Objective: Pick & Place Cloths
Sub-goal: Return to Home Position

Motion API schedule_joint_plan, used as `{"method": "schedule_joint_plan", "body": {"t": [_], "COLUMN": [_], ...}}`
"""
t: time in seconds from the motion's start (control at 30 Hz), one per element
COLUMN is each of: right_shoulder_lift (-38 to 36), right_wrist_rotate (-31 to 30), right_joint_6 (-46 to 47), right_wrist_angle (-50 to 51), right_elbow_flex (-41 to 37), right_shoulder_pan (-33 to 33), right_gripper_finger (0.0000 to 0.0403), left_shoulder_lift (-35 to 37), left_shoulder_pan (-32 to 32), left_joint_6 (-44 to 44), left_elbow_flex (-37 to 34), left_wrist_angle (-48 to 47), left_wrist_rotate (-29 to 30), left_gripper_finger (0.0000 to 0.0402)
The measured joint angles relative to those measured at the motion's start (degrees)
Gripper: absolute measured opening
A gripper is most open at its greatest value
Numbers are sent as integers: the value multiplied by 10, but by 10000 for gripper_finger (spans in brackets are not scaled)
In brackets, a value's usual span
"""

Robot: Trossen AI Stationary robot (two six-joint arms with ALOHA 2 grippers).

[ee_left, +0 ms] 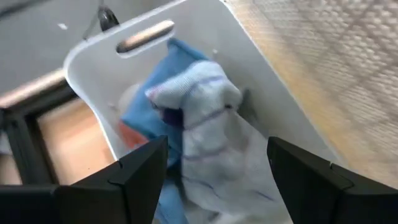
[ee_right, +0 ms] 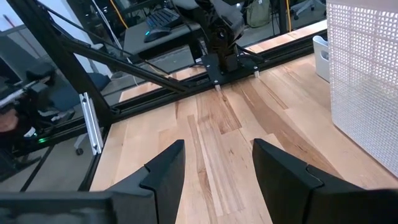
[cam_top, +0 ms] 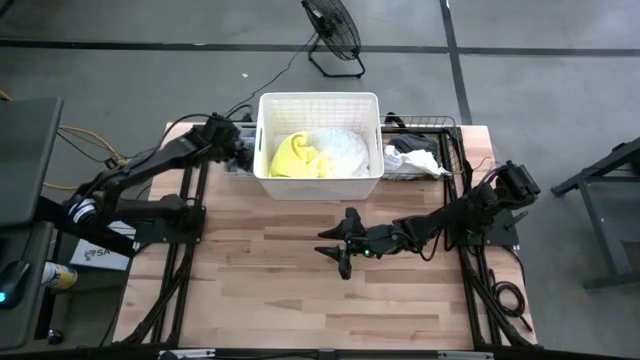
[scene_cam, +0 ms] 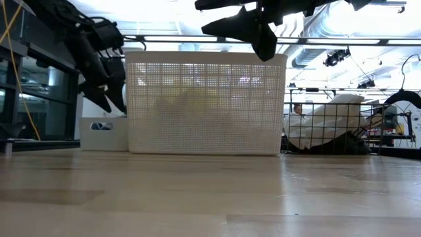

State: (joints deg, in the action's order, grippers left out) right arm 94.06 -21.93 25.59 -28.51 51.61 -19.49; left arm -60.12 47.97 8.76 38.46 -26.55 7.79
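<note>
Wooden table [cam_top: 270, 290]: white basket [cam_top: 318, 98] with yellow cloth [cam_top: 293, 156]

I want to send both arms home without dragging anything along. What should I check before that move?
1. Left gripper empty: ok. It is open above the socks and holds nothing.
2. Socks settled in the small bin: ok. They lie inside its walls.
3. Right gripper empty: ok. It is open above the bare table.
4. Yellow cloth inside the basket: ok. None of it hangs over the rim.
5. Left gripper apart from the basket's wall: cannot tell. The high view shows them close side by side.
</note>
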Motion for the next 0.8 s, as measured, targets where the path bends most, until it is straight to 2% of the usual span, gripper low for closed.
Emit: {"method": "schedule_joint_plan", "body": {"t": [0.17,0.37,0.47,0.63,0.8], "right_shoulder_lift": [0,0,0,-26,-69], "right_wrist_rotate": [0,1,22,97,93], "right_joint_6": [-3,-3,1,15,8], "right_wrist_angle": [1,28,43,106,152], "right_elbow_flex": [0,0,0,0,0], "right_shoulder_pan": [0,0,0,0,-2], "right_gripper_finger": [180,180,180,180,180], "left_shoulder_lift": [56,122,155,209,252], "left_shoulder_pan": [0,0,-13,-80,-171], "left_joint_6": [35,32,19,14,19], "left_elbow_flex": [1,0,0,0,-32], "left_wrist_angle": [-35,-52,-54,-56,-11], "left_wrist_rotate": [-62,-215,-267,-263,-240], "left_gripper_finger": [271,271,271,271,271]}}
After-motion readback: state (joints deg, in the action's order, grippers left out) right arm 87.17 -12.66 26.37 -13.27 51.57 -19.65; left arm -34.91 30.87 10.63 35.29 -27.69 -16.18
